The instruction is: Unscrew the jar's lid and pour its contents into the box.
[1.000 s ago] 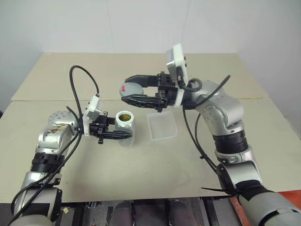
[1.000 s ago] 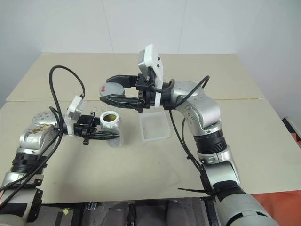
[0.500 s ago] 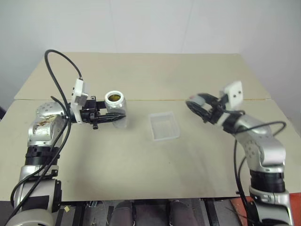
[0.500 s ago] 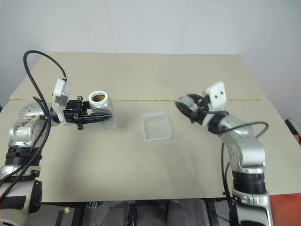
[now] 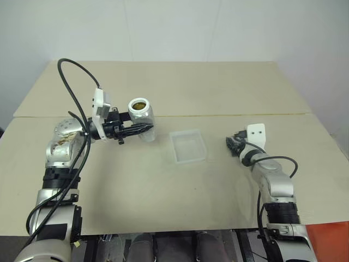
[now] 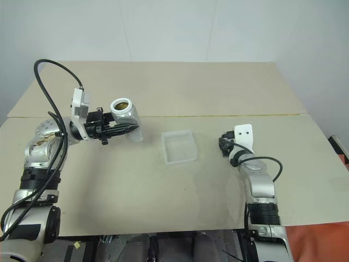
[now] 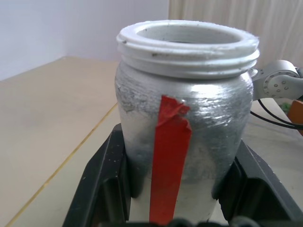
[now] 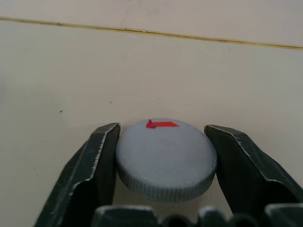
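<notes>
Jar (image 5: 141, 117), open-topped, sits gripped in the left end effector (image 5: 143, 129) left of the box (image 5: 188, 146), while the right end effector (image 8: 163, 156) right of the box stands slightly apart around the lid (image 8: 165, 158) on the worktop (image 5: 163, 185).

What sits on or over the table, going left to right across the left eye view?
Left pincer gripping the open jar → the box → right pincer around the lid.
</notes>
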Controlling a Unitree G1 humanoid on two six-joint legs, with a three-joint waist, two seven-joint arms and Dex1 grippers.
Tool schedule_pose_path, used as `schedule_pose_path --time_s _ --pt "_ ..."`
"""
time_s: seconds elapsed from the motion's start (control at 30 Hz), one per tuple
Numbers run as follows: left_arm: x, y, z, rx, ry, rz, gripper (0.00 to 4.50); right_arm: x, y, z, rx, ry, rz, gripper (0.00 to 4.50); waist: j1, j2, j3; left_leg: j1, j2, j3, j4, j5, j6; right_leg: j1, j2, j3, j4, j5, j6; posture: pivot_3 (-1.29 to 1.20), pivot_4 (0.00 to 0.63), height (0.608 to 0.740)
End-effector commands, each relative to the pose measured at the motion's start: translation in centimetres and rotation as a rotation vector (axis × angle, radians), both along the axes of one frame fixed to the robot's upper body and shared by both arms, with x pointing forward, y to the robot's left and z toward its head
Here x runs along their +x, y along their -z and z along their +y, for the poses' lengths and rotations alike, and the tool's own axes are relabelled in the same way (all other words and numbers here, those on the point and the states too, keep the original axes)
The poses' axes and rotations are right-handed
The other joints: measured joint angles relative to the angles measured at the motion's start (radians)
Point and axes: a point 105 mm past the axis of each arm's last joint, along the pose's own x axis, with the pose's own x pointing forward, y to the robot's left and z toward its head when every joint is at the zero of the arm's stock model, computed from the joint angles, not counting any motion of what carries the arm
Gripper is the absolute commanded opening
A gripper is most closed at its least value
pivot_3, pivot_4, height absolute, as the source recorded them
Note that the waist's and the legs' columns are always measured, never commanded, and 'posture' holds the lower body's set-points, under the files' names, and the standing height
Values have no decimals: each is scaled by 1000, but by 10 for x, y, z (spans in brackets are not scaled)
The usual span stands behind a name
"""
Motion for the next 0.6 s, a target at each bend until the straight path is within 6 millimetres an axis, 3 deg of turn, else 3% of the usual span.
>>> schedule_pose_path --time_s 0.03,0.13,0.3,0.5,0.6 --pt "-2 -7 -4 8 -7 -56 1936 -9 -15 2 -22 -56 -35 4335 3 0 0 0 0 0 0 0 0 0 0 0 0 0 0 0 150 740" --pt "6 -11 -7 12 -68 -101 1936 -29 -30 6 -76 -185 9 4458 8 0 0 -1 0 -1 1 -2 3 1 -1 -1 -1 0 0 0 150 740" --pt "35 -33 -27 124 -212 -340 1936 -59 -83 19 -100 -454 -5 4458 16 0 0 0 -1 -8 2 -4 7 2 0 -1 -4 0 0 0 150 740" --pt "52 -49 -67 410 -240 -906 1936 -80 -126 25 -33 -697 29 4458 28 0 0 1 -2 -6 1 -5 8 4 0 -1 -6 0 0 0 150 740" --pt "53 -40 -87 711 -138 -1319 1936 -89 -131 24 -88 -780 100 4458 33 0 1 -2 -3 -3 1 -5 8 3 -1 -2 -6 1 1 0 150 740"
